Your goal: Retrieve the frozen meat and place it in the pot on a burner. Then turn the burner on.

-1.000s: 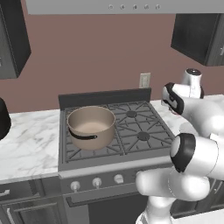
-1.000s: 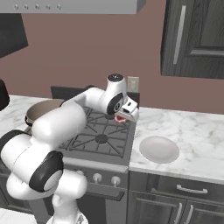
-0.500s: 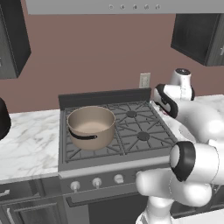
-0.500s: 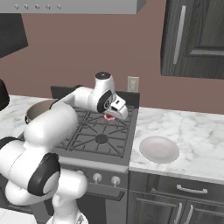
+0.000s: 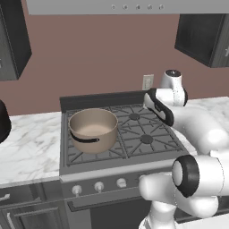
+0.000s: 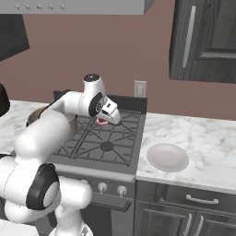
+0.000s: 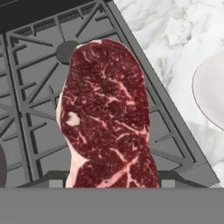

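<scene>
The frozen meat [image 7: 105, 122], a dark red slab marbled with white, hangs over the stove's right-hand grates, close to the camera in the hand view. My gripper [image 6: 105, 120] is shut on it; a bit of red meat [image 6: 100, 122] peeks out under the hand in the right base view. The tan pot [image 5: 93, 129] with its dark handle band stands on the front left burner, left of the hand [image 5: 159, 107] and apart from it. In the hand view the fingertips show on either side of the meat.
A round pale plate [image 6: 168, 156] lies on the marble counter right of the stove, and its rim also shows in the hand view [image 7: 212, 94]. Burner knobs [image 5: 99, 185] line the stove's front panel. A dark object [image 5: 2, 121] sits at the far left counter edge.
The arm has swung left with the meat, from the stove's right edge to over its right burners, closer to the pot. The grip has stayed the same.
</scene>
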